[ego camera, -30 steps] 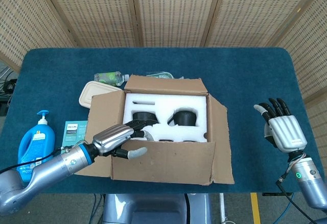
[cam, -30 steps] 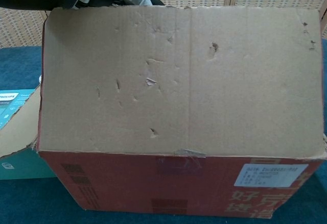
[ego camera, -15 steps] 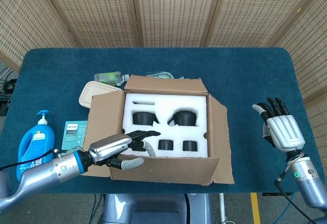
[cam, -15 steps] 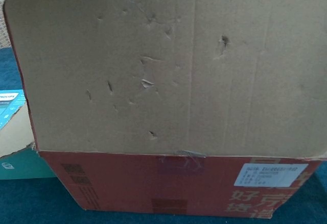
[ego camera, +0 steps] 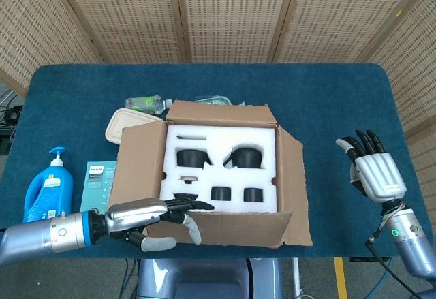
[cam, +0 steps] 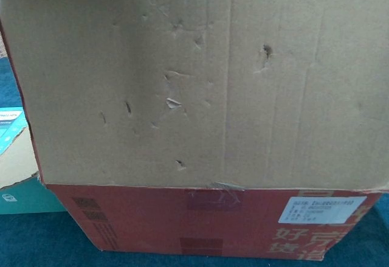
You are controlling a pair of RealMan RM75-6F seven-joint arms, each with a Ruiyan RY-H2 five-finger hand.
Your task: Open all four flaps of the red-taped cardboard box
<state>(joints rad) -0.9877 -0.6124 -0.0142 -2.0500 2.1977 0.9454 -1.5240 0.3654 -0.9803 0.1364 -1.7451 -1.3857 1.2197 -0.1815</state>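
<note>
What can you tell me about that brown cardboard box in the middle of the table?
The brown cardboard box sits on the blue-covered table, open, its flaps folded outward. Inside lies a white foam insert with cut-outs holding dark round parts. The chest view shows its near flap dented and scuffed, above a red printed front with a white label. The left hand holds the near flap's edge.

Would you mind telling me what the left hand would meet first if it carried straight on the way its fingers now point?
The left hand points along the box's near flap, toward the robot's right. Carried on, it would most likely slide along that flap's top edge, or just over the white foam insert; depth here is unclear.
</note>
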